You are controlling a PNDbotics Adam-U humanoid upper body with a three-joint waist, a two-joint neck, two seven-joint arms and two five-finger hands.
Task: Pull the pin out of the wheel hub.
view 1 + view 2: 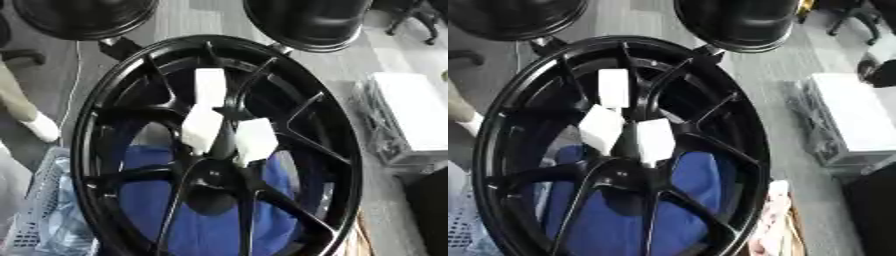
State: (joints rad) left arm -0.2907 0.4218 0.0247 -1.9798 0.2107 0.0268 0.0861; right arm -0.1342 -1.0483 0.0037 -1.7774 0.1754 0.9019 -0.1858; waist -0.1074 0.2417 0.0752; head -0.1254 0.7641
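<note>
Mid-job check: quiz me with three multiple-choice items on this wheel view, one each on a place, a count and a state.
1. The blue cloth shows:
A. over the white box
B. through the wheel's lower spokes
C. on the upper rim

2. White blocks near the hub:
A. one
B. five
C. three

3. The robot's hands are:
A. curled round a block
B. gripping the rim
C. away from the wheel

Answers:
1 B: the blue cloth fills the gaps between the lower spokes of the wheel.
2 C: three white blocks cluster round the centre.
3 C: no hand shows near the wheel in either eye view, and nothing touches the blocks.
</note>
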